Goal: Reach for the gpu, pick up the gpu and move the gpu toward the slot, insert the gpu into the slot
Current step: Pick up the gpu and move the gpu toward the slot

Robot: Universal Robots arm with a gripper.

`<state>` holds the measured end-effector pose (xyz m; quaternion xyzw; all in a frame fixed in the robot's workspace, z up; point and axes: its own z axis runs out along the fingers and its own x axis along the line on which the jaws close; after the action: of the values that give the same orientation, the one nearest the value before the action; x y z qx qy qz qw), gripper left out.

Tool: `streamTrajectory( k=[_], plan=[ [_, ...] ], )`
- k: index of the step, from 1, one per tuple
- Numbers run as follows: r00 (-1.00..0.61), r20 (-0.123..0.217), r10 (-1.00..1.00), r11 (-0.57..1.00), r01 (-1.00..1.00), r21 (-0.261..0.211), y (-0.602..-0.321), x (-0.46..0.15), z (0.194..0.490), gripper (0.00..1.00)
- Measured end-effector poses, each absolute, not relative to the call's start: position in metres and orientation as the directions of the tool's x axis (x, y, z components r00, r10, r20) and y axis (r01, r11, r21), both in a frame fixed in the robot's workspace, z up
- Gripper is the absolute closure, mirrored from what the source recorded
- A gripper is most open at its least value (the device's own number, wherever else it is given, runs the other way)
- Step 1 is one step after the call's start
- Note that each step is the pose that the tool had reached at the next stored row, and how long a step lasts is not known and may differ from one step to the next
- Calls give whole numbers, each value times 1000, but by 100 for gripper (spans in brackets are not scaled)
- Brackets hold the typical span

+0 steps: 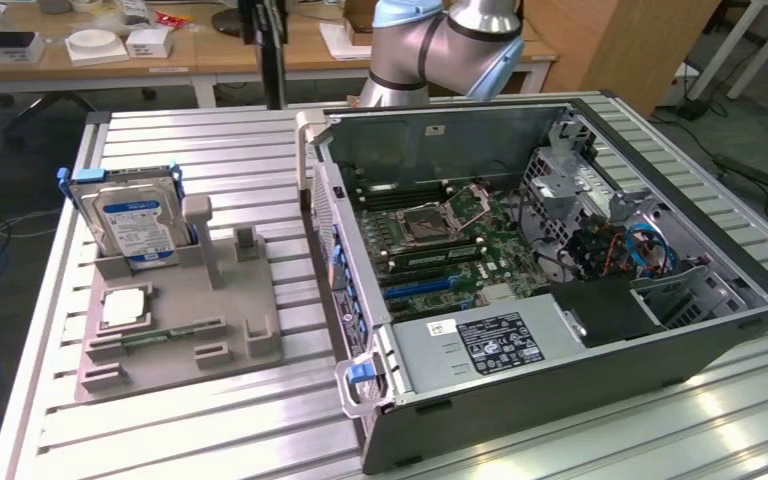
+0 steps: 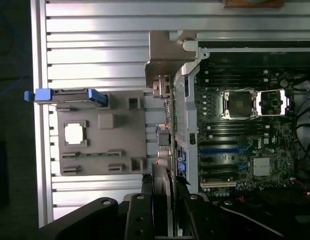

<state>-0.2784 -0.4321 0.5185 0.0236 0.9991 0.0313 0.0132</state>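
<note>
Gpu (image 2: 162,200) showed edge-on in the wrist view, a thin ribbed slab between the black fingers (image 2: 139,212) of the gripper (image 2: 163,181), whose jaws looked clamped on it; it hung high over the seam between the grey holder (image 2: 124,135) and the open case (image 2: 187,100); to carry it well, I judged, the card had to stay vertical with its long edge squared to the blue expansion slots (image 2: 222,150), since a tilted card would catch a slot's lip; which slot was meant I could not tell; in the exterior view the processor socket (image 1: 438,215) lay at twelve o'clock of those slots and the power supply (image 1: 491,340) at five o'clock, near enough to crowd the card's end; the case's rear wall (image 1: 337,240) stood at nine o'clock, and the gpu would need to clear it; loose cables (image 1: 631,250) lay at three o'clock, well apart; on the holder, at nine o'clock of the case, stood the hard drive (image 1: 133,225), with a processor chip (image 1: 128,308) and a memory stick (image 1: 157,335) flat at six o'clock of it, none in the way.
</note>
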Motion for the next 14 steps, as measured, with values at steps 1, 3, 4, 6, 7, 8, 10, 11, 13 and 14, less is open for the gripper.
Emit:
streamTrajectory(
  k=[1,3,4,6,7,8,10,11,13,14],
  plan=[
    [-999,-25,48,997,47,63,-432,-274,517,72],
    [-999,-25,48,997,47,63,-432,-265,513,72],
    [-999,-25,48,997,47,63,-432,-260,511,72],
    [-999,-25,48,997,46,63,-432,-251,508,72],
    [-999,-25,48,997,47,63,-432,-247,506,72],
    [-999,-25,48,997,47,63,-432,-242,504,72],
    [-999,-25,48,997,46,63,-432,-233,500,72],
    [-999,-25,48,997,47,62,-432,-228,499,72],
    [-999,-25,48,997,47,56,-432,-220,497,72],
    [-999,-25,48,998,47,52,-432,-215,497,72]
  ],
)
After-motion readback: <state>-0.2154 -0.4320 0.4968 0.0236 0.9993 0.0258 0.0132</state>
